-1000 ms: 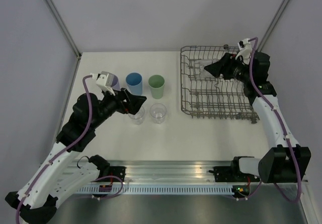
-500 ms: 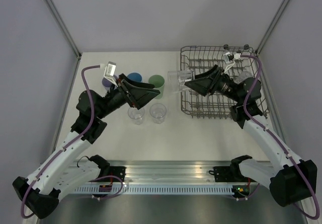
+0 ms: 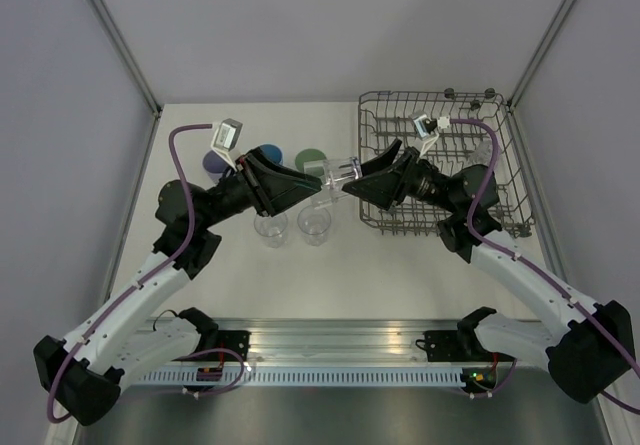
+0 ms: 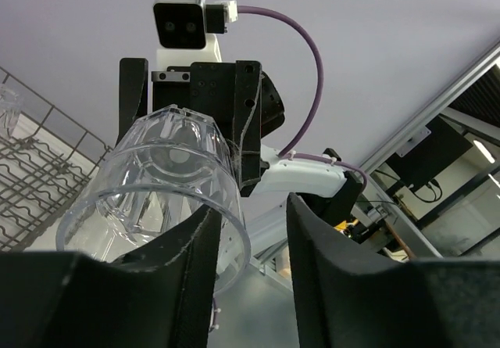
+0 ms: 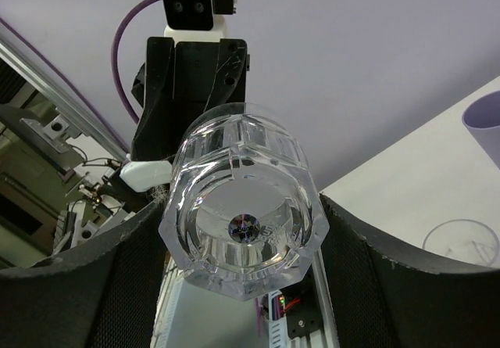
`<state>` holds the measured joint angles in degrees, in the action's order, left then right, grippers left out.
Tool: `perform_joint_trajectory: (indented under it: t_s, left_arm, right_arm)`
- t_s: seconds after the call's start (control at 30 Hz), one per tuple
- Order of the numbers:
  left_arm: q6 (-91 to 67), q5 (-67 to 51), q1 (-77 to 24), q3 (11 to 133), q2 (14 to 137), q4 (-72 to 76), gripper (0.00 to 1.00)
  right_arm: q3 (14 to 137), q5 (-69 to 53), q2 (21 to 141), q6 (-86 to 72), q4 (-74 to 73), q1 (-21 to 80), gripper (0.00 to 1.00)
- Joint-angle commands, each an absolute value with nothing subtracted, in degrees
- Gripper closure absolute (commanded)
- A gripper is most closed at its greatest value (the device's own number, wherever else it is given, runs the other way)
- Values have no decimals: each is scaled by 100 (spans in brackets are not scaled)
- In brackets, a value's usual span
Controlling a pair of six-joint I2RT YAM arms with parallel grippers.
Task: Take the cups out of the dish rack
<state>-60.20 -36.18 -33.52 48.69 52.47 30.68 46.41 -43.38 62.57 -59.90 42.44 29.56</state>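
Since the overhead shot reads easiest, I'll start there. Both arms meet over the middle of the tabletop (image 3: 420, 275), and a clear glass (image 3: 338, 172) hangs sideways in the air between them, just left of the dish rack (image 3: 380, 125). The right gripper (image 3: 352, 178) has the base end and the left gripper (image 3: 322, 186) is nosed up to the mouth end. Behind them the lavender tumbler (image 3: 212, 162), blue tumbler (image 3: 268, 153) and green tumbler (image 3: 310, 156) stand in a row. A standing glass (image 3: 271, 227) and a second standing glass (image 3: 314, 223) sit just in front of that row.

Left wrist cam: the clear glass points its open mouth at the lens, tilted a bit. The right gripper's black fingers (image 4: 248, 121) pinch it from both sides near the base. Down at the bottom, the left fingers (image 4: 187, 278) stand partly apart with the rim's wall dipping into the gap. Honestly can't tell if they're actually squeezing it. Rack wires fill the left side, with a racked glass (image 4: 6, 105) right at the edge.

Right wrist cam: the faceted base faces the lens, with the right fingers (image 5: 117, 293) clamped snug on either side of the glass. The left gripper sits right behind the glass. The lavender tumbler's rim peeks in at the right edge, and one standing glass shows below it on the tabletop.
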Motion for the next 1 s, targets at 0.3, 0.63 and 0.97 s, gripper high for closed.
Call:
perform_joint_trajectory:
  t_s: [0.3, 0.63, 0.97]
  left_arm:
    - [-5442, -3701, -3375, 5159, 5160, 2278, 98]
    - [-3508, -1789, -3366, 5695, 4562, -700, 98]
    - [-2496, 1001, -3305, 6985, 5430, -3953, 98]
  right_arm:
    - [4975, -3929, 6109, -5161, 3886, 3085, 46]
    - [5458, -2473, 5652, -3272, 925, 3076, 2]
    - [5678, -1609, 5318, -2163, -667, 3076, 2]
